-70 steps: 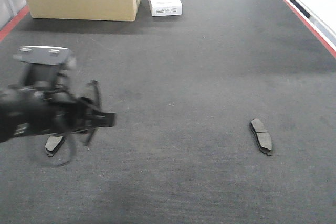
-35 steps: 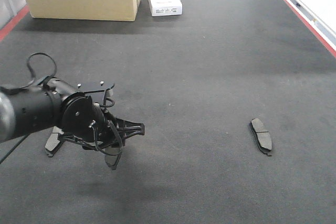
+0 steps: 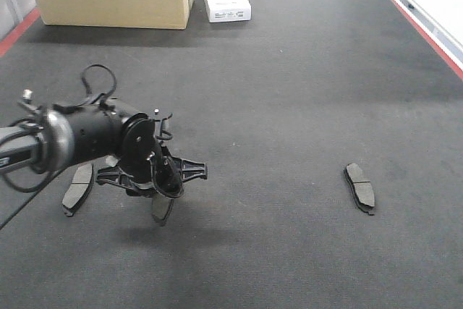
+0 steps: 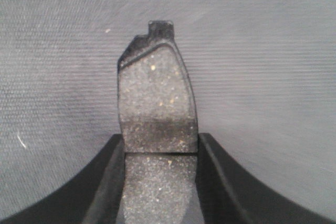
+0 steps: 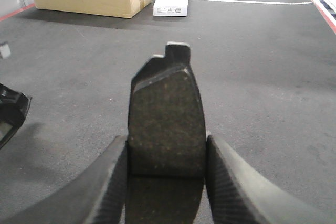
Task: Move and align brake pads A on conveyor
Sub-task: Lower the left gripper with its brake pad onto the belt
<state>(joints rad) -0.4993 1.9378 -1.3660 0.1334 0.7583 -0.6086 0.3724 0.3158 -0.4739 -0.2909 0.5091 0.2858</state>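
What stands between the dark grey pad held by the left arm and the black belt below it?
Nothing visible. The left gripper holds the dark grey oblong brake pad above bare charcoal felt conveyor belt; another pad lies beside it.

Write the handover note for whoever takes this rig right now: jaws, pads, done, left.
Left gripper: jaws shut on a dark grey speckled brake pad, held over the charcoal felt-like conveyor belt.
Right gripper: jaws shut on a second dark grey pad; this arm is out of the front view.
On the belt: one pad lying at the left beside the left arm, one at the right, far apart.
Done: two pads picked up.
Left: set both held pads down and line up all four; no row is formed yet.
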